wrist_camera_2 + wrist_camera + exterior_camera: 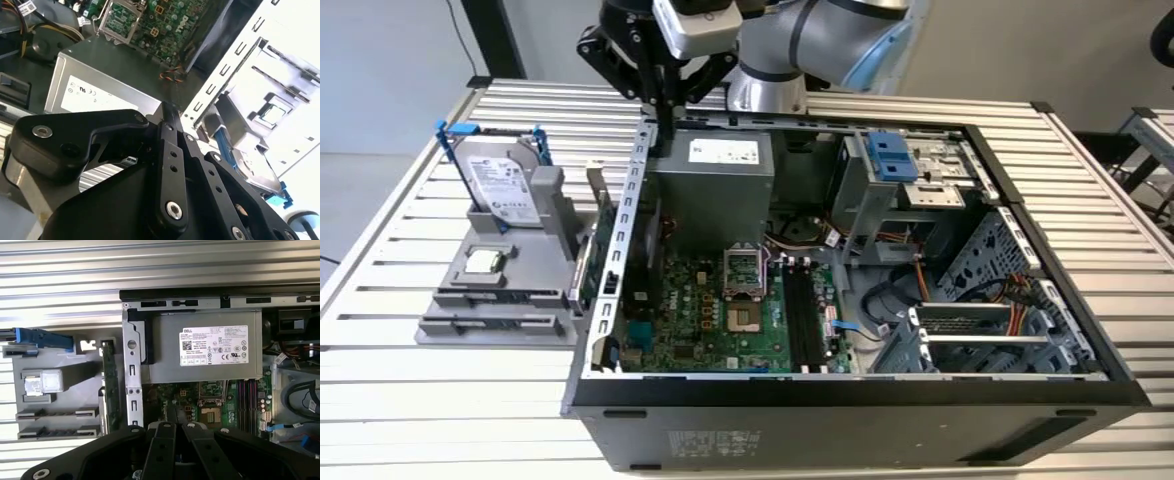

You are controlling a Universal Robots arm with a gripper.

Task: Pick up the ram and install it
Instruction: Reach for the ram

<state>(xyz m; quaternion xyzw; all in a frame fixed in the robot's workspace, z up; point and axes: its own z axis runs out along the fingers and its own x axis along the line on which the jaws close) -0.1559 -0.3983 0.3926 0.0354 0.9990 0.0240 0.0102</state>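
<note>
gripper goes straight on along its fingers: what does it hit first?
Probably the power supply, near the perforated case wall; the gripper hangs above it. Depth unclear.

Tool [666, 135] above open computer case [854, 425]

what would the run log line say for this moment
claw: shut, empty | position: near case wall | ram: upright in gray holder | installed: no

Ribbed bench [454, 400] of pale brushed metal; pincer [664, 122] matt black; computer case [854, 420] matt black outside, bare dull sheet metal inside; power supply [714, 200] grey metal with a white paper label [723, 151]; hard drive [500, 185] shiny silver, with blue plastic brackets [454, 128]
</note>
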